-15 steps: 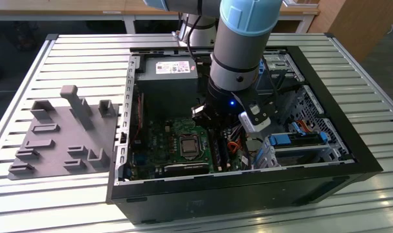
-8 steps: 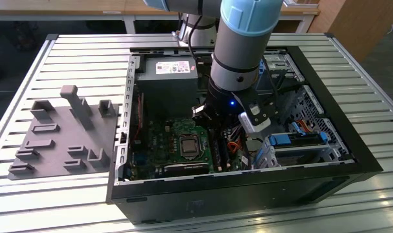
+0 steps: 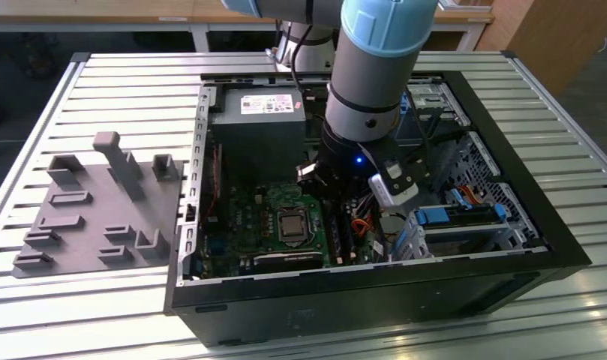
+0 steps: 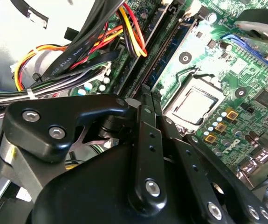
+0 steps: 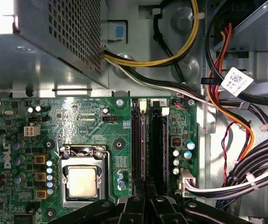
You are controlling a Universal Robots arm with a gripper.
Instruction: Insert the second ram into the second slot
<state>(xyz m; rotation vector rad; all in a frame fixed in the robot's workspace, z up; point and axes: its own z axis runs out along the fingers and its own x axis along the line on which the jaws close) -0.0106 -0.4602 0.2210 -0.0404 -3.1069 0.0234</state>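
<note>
My gripper [image 3: 329, 187] reaches down into the open computer case [image 3: 543, 247], low over the green motherboard [image 3: 248, 225]. In both wrist views its black fingers [image 5: 138, 205] are pinched together right over the memory slots beside the processor socket [image 5: 82, 179]. The second ram [image 5: 143, 144] shows as a thin blue board on edge. It runs from between the fingertips along one dark slot and stands in line with it. In the second wrist view the second ram [image 4: 168, 49] leads away from my gripper [image 4: 145, 95]. A neighbouring dark slot [image 5: 157, 144] lies parallel, with a white latch at its end.
The grey power supply box [image 5: 40, 42] sits beyond the board. Bundles of yellow, orange and black cables [image 5: 227, 107] hang beside the slots. A drive bay with blue plastic latches [image 3: 453, 217] is at the exterior view's right. A grey fixture plate [image 3: 103, 217] lies outside the case.
</note>
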